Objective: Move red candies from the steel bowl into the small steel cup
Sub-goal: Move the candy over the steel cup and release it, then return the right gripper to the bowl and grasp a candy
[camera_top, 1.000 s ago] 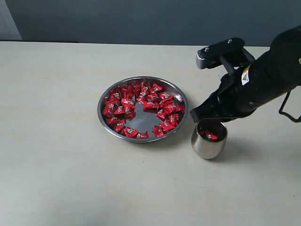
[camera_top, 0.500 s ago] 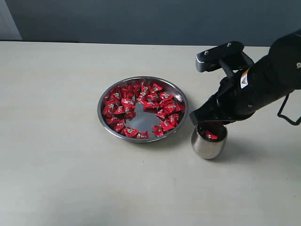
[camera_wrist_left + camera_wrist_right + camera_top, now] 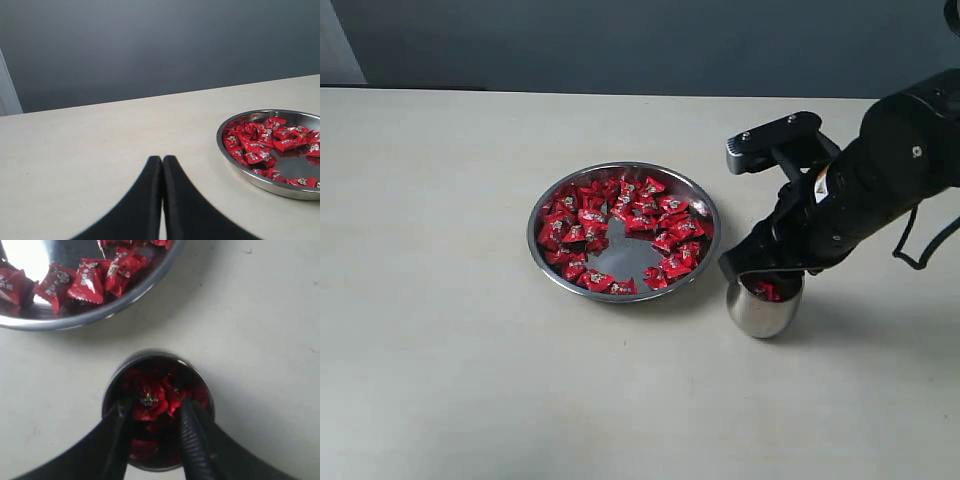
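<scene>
Pale tabletop (image 3: 260, 315) is bearing the small steel cup (image 3: 150, 356), where the right gripper (image 3: 154, 412) is standing part-open above several red candies (image 3: 149, 400).

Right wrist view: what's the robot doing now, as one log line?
right gripper open over small steel cup | cup holds red candies | steel bowl has many more | left gripper shut, clear of bowl

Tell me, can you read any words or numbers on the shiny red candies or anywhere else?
No text here can be read.
Shiny red wrapped candies in the wide steel bowl: a small pale mark on each, too blurred to read.
Black robot arm: a small white and orange sticker, too small to read.
</scene>
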Tool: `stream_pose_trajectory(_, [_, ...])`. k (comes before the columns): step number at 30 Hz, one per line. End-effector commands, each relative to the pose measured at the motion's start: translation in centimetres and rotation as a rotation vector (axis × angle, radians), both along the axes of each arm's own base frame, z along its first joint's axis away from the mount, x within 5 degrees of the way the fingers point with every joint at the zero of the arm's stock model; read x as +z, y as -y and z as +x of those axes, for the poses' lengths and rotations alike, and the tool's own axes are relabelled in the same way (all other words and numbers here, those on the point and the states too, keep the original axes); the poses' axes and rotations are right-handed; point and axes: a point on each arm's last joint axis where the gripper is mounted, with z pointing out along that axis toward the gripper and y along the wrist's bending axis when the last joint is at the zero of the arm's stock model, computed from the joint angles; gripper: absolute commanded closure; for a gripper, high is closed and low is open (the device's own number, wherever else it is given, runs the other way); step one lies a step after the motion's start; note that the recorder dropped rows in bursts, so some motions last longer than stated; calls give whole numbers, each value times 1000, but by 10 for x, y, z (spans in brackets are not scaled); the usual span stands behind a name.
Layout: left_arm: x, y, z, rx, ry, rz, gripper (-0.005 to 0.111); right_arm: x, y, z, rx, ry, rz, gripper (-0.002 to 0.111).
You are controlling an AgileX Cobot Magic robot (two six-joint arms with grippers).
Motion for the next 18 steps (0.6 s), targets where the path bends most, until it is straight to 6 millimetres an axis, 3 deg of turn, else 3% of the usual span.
stream_pose_trajectory(1, [-1, 0, 0, 1, 5, -2, 105, 16, -6, 13, -11, 81, 58, 75])
stream_pose_trajectory(9, [-1, 0, 0, 1, 5, -2, 105, 49, -47, 28, 111, 222, 225, 75])
stream_pose_trajectory(12, [-1, 0, 0, 1, 5, -2, 105, 46, -63, 37, 140, 218, 244, 75])
stream_pose_trajectory(18, [-1, 0, 0, 1, 5, -2, 105, 15, -97, 61, 199, 150, 237, 75])
